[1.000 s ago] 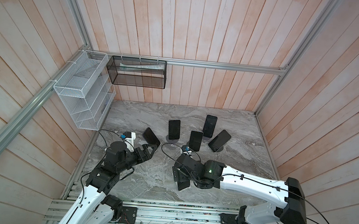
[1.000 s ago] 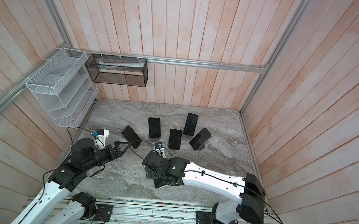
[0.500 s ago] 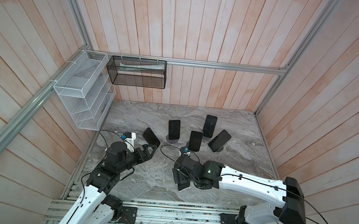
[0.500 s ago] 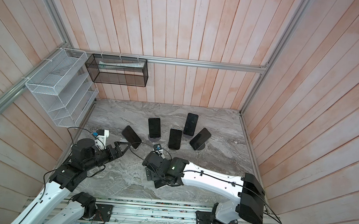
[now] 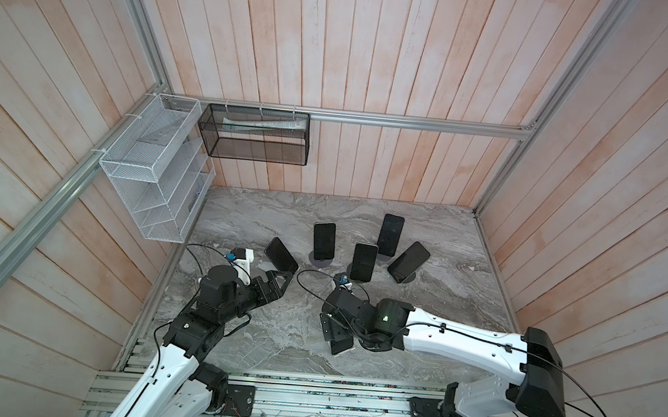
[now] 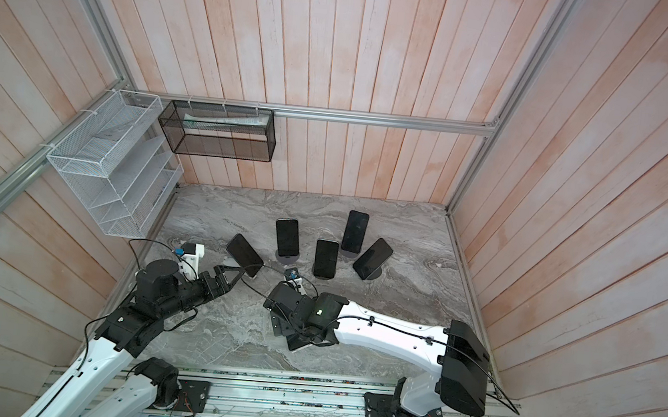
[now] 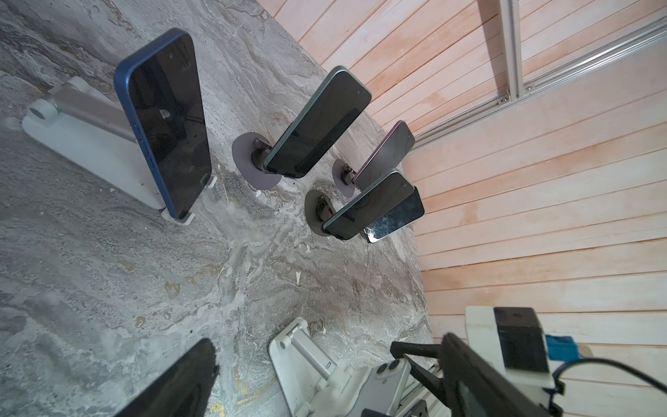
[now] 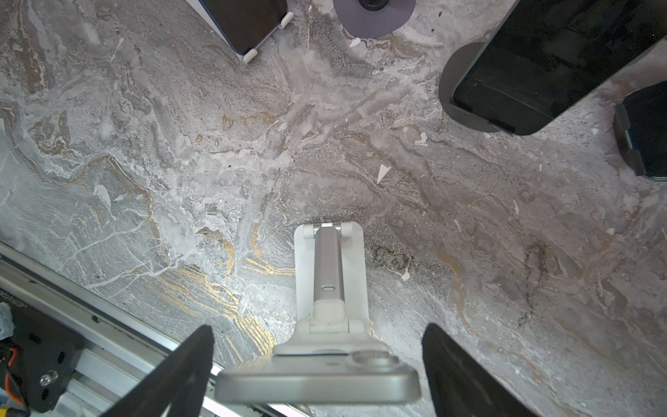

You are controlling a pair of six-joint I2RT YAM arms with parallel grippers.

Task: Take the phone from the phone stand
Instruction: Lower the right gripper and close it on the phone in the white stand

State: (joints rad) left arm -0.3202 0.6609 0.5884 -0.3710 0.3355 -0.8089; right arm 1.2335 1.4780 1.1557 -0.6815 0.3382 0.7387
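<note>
**Right hand straddles the phone, not yet gripping**

The right hand (image 8: 317, 335) is spread wide with a finger (image 8: 187, 372) on either side of the silver phone (image 8: 317, 388). A gap of desk (image 8: 144, 162) shows between each finger and the phone's edge, so it holds nothing. The phone sits on its white phone stand (image 8: 330, 267), top edge turned up toward the wrist, back and twin camera lenses facing the stand's arm. The stand's grey arm and flat base run forward from between the fingers, away from the wrist. In both top views this hand (image 5: 332, 334) points down over the phone near the desk's front edge, with only a corner of the phone (image 5: 342, 348) showing beneath it.

The left hand (image 5: 281, 281) is also wide open and empty. Just ahead of its fingertips a blue-edged phone (image 7: 162, 119) leans on a second white stand (image 7: 86, 133). In a top view one fingertip (image 6: 240, 270) lies very close to that phone's lower end; whether they touch cannot be told.

Further out beyond both hands, four more dark-screened phones (image 5: 364, 261) stand on round-based holders. One of the round dark bases (image 8: 454, 90) shows off to the side, ahead of the right hand's fingers.
</note>
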